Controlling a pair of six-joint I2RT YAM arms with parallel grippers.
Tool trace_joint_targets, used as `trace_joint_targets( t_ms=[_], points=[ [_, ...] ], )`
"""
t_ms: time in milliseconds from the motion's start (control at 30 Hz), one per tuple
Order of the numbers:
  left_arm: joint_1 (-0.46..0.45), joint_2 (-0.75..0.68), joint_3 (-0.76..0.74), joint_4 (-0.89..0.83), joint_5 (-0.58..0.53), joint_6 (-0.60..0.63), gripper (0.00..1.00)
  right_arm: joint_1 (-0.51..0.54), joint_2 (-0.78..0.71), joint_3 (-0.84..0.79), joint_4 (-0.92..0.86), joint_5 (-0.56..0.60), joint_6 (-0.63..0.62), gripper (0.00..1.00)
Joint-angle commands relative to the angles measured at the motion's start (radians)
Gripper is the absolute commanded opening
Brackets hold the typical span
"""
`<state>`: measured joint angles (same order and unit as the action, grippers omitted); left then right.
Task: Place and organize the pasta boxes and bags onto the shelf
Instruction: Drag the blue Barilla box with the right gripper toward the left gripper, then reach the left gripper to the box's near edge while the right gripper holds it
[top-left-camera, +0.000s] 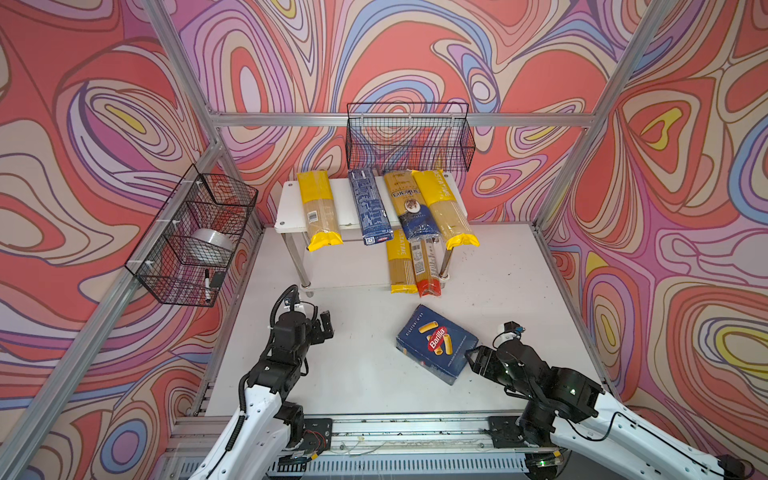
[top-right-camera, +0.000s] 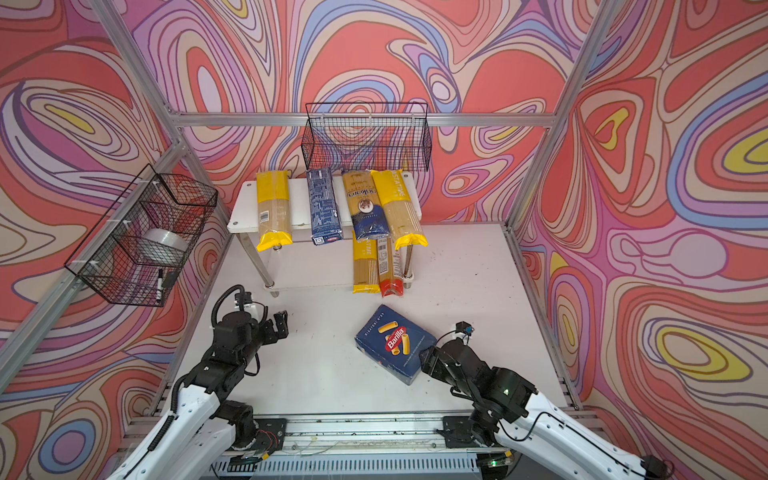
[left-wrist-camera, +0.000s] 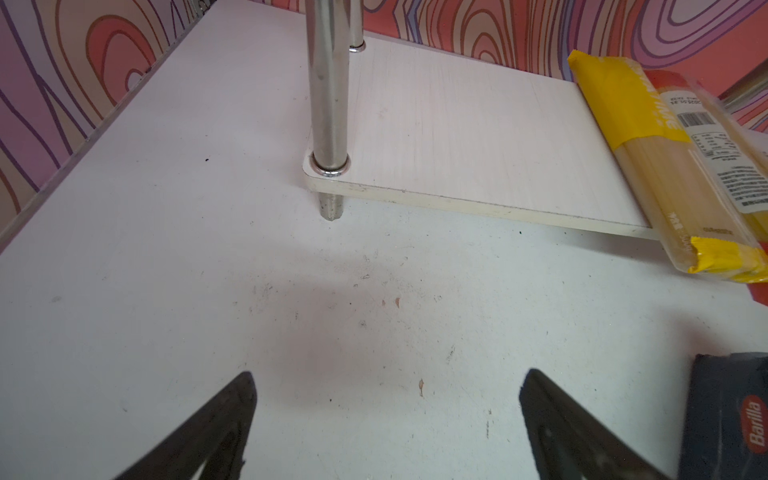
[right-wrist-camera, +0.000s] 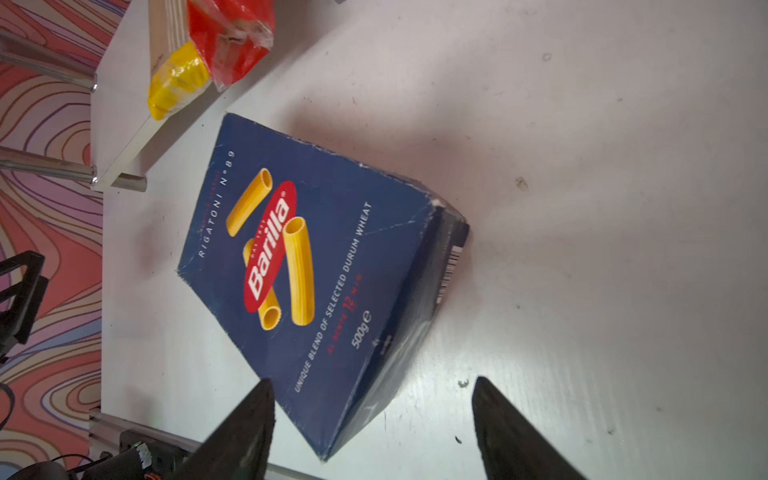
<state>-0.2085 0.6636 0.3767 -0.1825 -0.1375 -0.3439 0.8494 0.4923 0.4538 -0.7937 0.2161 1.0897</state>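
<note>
1. Two arms are seen at the near edge of the tabletop (top-left-camera: 357, 386). The right gripper (top-left-camera: 473, 358) is set just at the near-right end of the Barilla rigatoni box (top-left-camera: 436, 343). The left gripper (top-left-camera: 322, 328) is held well apart from the box, on its left.
2. In its wrist view the right gripper (right-wrist-camera: 372, 384) is shown with jaws spread wide and nothing pinched, and the nearest corner of the box (right-wrist-camera: 311, 270) is framed between them. One finger is placed over the printed face and the other is set low by the tabletop, so a bite across the box's thickness is judged to be prepared. Whether either finger touches the cardboard cannot be told.
3. The box is laid flat on the tabletop, face up, in front of the shelf (top-left-camera: 345, 203) and not yet on it. Its long axis is slanted from the right gripper away toward the far left. Its short bottom end is thus presented to the right arm, which is judged the nearer one for the pick.
4. The left gripper (left-wrist-camera: 386, 374) is likewise spread and empty, and is pointed at the bare part of the lower tier (left-wrist-camera: 457, 124).
5. Farther back, the lower yellow bag (top-left-camera: 401, 266) and the red-ended bag (top-left-camera: 428, 272) are stowed side by side at the right of that tier, with their near ends overhanging.
6. On the top tier four packs are laid in a row: the left yellow bag (top-left-camera: 320, 208), the narrow blue box (top-left-camera: 370, 205), the ankara bag (top-left-camera: 409, 203) and the right yellow bag (top-left-camera: 444, 208).
</note>
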Motion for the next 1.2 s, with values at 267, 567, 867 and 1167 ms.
trace_joint_targets(
  t_ms=[267, 567, 867, 1167],
  points=[
    [0.005, 0.013, -0.015, 0.064, 0.180, 0.079, 1.00, -0.002, 0.288, 0.014, 0.218, 0.043, -0.121, 0.81],
    [0.004, -0.014, -0.027, 0.061, 0.162, 0.070, 1.00, -0.003, 0.465, 0.119, 0.311, 0.049, -0.251, 0.85],
    [0.003, 0.143, -0.008, 0.207, 0.415, 0.052, 1.00, -0.023, 0.606, 0.186, 0.410, -0.010, -0.351, 0.86],
    [-0.187, 0.172, -0.043, 0.329, 0.337, 0.050, 1.00, -0.024, 0.793, 0.330, 0.487, -0.093, -0.423, 0.88]
  ],
)
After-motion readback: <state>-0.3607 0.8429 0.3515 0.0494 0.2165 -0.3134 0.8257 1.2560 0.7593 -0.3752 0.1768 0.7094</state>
